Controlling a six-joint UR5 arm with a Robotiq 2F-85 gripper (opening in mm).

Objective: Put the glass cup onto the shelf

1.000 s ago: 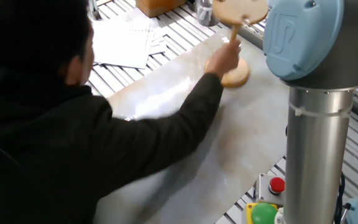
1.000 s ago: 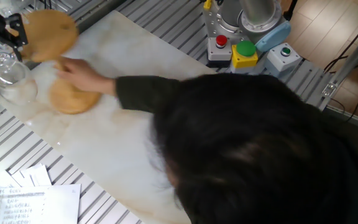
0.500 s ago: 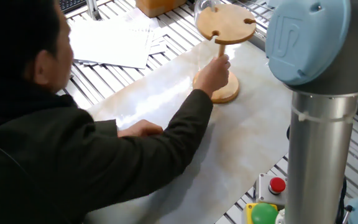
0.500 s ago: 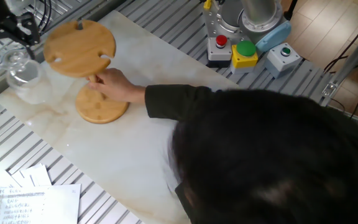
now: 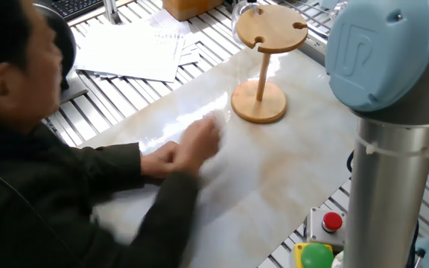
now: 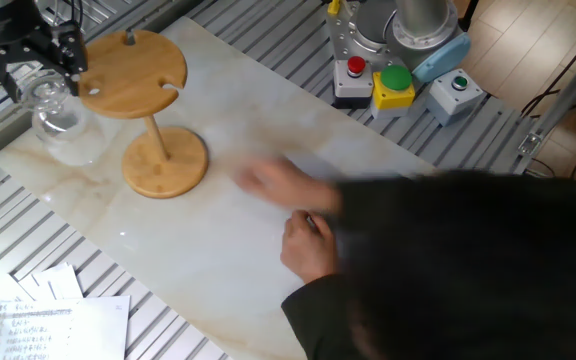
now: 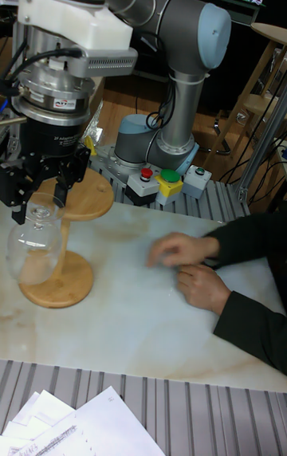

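Tool (image 7: 38, 185) gripping glass cup (image 7: 32, 245) | beside shelf (image 6: 133, 72) | shelf upright

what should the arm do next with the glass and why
Probably carry on and slide the glass cup, held in the gripper beside the shelf, sideways toward a rim notch. The hands are blurred, apparently mid-motion, but clear of the shelf.

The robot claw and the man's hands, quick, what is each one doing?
Gripper: shut on the glass cup, held up beside the shelf.
Person's hands: empty, over the table, away from the shelf.
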